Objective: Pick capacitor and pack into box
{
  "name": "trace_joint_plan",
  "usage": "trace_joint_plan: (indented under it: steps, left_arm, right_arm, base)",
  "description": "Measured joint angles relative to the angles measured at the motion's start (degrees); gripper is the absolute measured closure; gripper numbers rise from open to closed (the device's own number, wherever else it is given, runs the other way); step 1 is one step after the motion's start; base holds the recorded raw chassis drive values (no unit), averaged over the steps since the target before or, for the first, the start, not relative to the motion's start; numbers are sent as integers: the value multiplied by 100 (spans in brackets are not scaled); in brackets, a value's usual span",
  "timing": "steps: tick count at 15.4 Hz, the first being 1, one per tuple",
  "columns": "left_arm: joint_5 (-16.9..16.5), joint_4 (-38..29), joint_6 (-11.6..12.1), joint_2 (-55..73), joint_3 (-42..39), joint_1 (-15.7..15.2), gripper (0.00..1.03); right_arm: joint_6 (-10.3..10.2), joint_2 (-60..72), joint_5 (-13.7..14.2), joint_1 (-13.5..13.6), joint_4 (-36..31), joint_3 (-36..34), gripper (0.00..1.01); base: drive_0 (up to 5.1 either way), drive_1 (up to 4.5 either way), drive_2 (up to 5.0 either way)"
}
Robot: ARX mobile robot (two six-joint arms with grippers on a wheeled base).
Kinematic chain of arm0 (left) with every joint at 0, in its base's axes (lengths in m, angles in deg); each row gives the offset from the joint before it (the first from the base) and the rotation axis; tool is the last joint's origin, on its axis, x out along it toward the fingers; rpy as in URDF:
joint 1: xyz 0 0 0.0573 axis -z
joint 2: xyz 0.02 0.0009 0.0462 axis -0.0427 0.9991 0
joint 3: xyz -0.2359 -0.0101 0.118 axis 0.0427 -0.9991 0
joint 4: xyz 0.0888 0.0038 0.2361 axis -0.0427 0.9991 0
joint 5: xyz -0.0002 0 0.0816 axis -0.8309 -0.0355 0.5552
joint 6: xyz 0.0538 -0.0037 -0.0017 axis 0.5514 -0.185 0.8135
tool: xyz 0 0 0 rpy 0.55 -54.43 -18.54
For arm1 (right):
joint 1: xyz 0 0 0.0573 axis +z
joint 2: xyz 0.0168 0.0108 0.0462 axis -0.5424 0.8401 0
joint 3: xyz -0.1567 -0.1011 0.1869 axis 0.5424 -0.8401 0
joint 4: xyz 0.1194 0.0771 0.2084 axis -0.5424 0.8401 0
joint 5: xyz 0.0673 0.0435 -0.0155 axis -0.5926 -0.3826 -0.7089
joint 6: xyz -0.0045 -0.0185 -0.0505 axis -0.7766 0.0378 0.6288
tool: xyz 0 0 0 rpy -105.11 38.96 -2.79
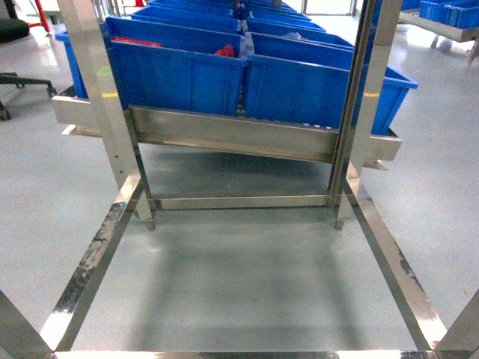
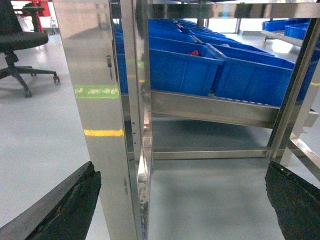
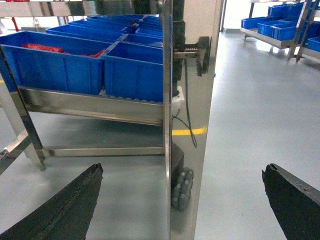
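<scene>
Rows of blue plastic bins on a slanted stainless-steel rack shelf, seen through polished steel frame uprights. Small orange-red pieces heaped in the near left bin, a red strip at its left and a red lump near its right end in the head view; finer shape too small to tell. Same red bits visible in the left wrist view and as a flat red layer in the right wrist view. No pink tub in any view. Left gripper with black fingers spread wide, holding nothing, low before an upright. Right gripper likewise with fingers wide apart and holding nothing, over grey floor. Black office chair at far left.
</scene>
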Motion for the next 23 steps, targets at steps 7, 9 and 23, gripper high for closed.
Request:
trace_joint_plan:
  steps: [7, 9, 23]
  left_arm:
    - [0, 0, 0, 0, 0, 0, 5]
    - [0, 0, 0, 0, 0, 0, 5]
    - [4, 2, 0, 0, 0, 0, 5]
  right_arm:
    - [0, -2, 0, 0, 0, 0, 3]
    - [0, -2, 0, 0, 0, 0, 3]
    - [-17, -2, 0, 0, 0, 0, 3]
  base:
    - [0, 0, 0]
    - [0, 0, 0]
    - [0, 0, 0]
